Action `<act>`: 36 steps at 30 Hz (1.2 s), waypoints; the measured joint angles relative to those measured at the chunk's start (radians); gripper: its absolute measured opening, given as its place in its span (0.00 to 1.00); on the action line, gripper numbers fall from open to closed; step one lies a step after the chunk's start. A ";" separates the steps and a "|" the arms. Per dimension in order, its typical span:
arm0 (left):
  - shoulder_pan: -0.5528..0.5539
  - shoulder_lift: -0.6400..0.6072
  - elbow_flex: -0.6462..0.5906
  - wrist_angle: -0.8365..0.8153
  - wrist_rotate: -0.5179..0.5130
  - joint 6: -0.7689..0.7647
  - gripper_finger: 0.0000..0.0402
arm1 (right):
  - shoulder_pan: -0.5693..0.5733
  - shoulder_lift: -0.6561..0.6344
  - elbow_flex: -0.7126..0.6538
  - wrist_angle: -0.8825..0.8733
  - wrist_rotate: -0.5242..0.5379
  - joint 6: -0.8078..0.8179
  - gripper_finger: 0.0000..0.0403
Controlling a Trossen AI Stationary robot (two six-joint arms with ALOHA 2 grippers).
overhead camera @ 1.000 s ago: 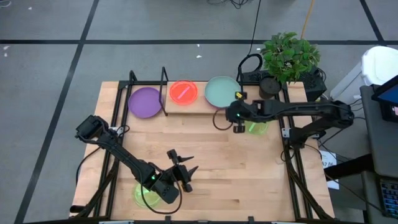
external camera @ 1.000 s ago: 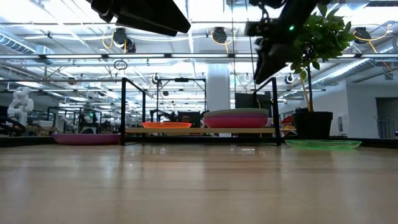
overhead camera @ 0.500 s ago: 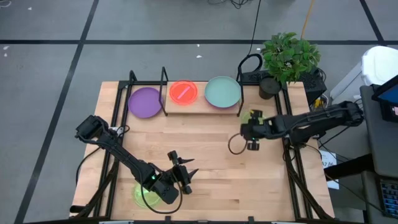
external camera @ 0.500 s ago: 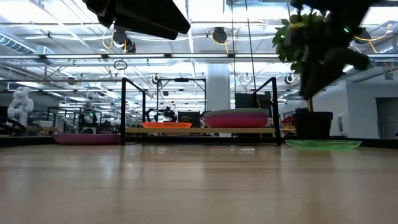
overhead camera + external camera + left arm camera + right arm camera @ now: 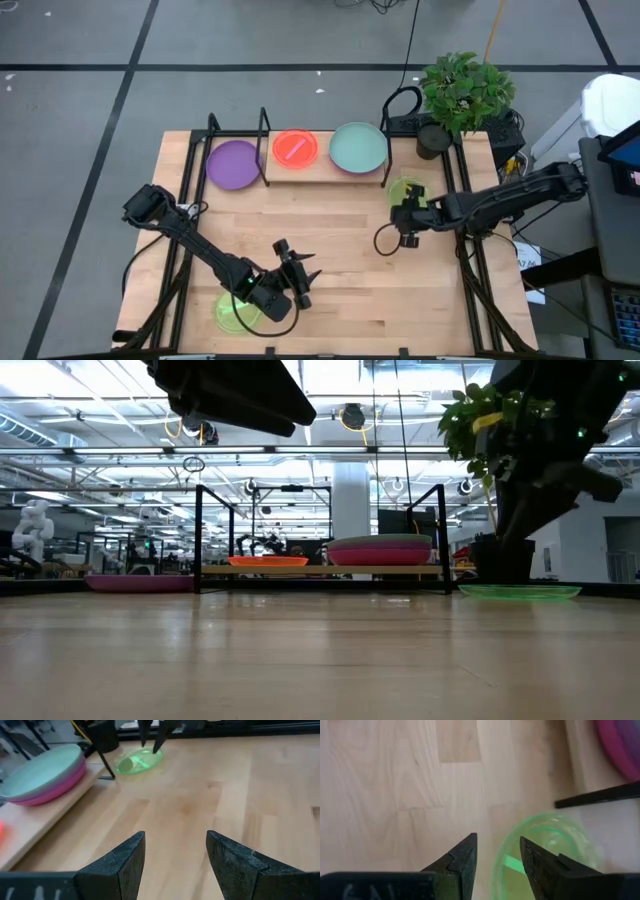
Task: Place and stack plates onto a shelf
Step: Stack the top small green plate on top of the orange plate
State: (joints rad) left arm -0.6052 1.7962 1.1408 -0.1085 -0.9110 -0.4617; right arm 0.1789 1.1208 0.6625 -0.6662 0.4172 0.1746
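**Plate and gripper positions**

The high view shows the shelf [image 5: 300, 165] along the far edge of the table [image 5: 340, 270]. A red plate [image 5: 295, 148] and a teal plate [image 5: 357, 147] rest on the shelf; a purple plate [image 5: 234, 164] lies on the table just left of it. The low view and the left wrist view reveal a magenta plate [image 5: 55, 787] stacked under the teal one.

The right gripper [image 5: 408, 232] is near the table's right side, just nearer than a green plate [image 5: 405, 189] lying beside the shelf's right end. Its fingers [image 5: 457, 857] are spread and empty; the right wrist view places the green plate just beyond them.

The left gripper [image 5: 300, 282] is over the near half of the table, fingers [image 5: 122, 862] spread, empty. A second green plate [image 5: 232, 314] lies partly under the left arm, seen in the high view only.
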 joint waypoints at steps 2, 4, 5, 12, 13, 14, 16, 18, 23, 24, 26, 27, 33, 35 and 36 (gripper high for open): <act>-0.001 0.000 0.000 0.000 0.010 -0.007 0.54 | 0.000 0.002 -0.050 0.091 -0.003 0.004 0.32; -0.001 0.000 0.000 0.000 0.013 -0.010 0.54 | -0.001 0.002 -0.093 0.165 0.001 0.008 0.32; -0.001 0.000 0.000 0.000 0.013 -0.009 0.54 | -0.007 0.002 -0.107 0.175 0.003 0.013 0.32; -0.001 0.000 0.000 0.000 0.013 -0.008 0.54 | -0.044 0.002 -0.166 0.151 0.025 0.029 0.32; -0.001 0.000 0.000 0.000 0.013 -0.008 0.54 | -0.048 0.002 -0.179 0.162 0.025 0.029 0.32; 0.000 0.000 0.000 0.000 0.013 -0.007 0.54 | -0.051 0.002 -0.194 0.179 0.025 0.029 0.32; 0.000 0.000 0.000 0.000 0.013 -0.004 0.54 | -0.059 0.002 -0.223 0.212 0.025 0.026 0.32; 0.000 0.000 0.000 0.000 0.013 -0.004 0.54 | -0.067 0.002 -0.230 0.224 0.024 0.021 0.32; 0.000 0.000 0.000 0.000 0.013 0.000 0.54 | -0.087 0.002 -0.228 0.228 0.024 0.020 0.32; 0.000 0.000 0.000 0.001 0.013 0.003 0.54 | -0.092 0.006 -0.228 0.231 0.024 0.020 0.31; 0.000 0.000 0.000 0.001 0.013 0.005 0.54 | -0.108 0.020 -0.229 0.231 0.023 0.019 0.29; 0.000 0.000 0.000 0.001 0.013 0.007 0.54 | -0.114 0.027 -0.229 0.232 0.021 0.019 0.28; 0.000 0.000 0.000 0.003 0.013 0.011 0.54 | -0.136 0.052 -0.229 0.273 -0.026 0.019 0.24; 0.001 0.000 0.000 0.003 0.013 0.012 0.54 | -0.139 0.052 -0.229 0.303 -0.027 0.018 0.23; 0.001 0.000 0.000 0.003 0.013 0.012 0.54 | -0.139 0.052 -0.229 0.312 -0.027 0.015 0.23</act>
State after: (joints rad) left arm -0.6041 1.7962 1.1408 -0.1057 -0.8982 -0.4500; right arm 0.0402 1.1732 0.4335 -0.3541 0.3904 0.1893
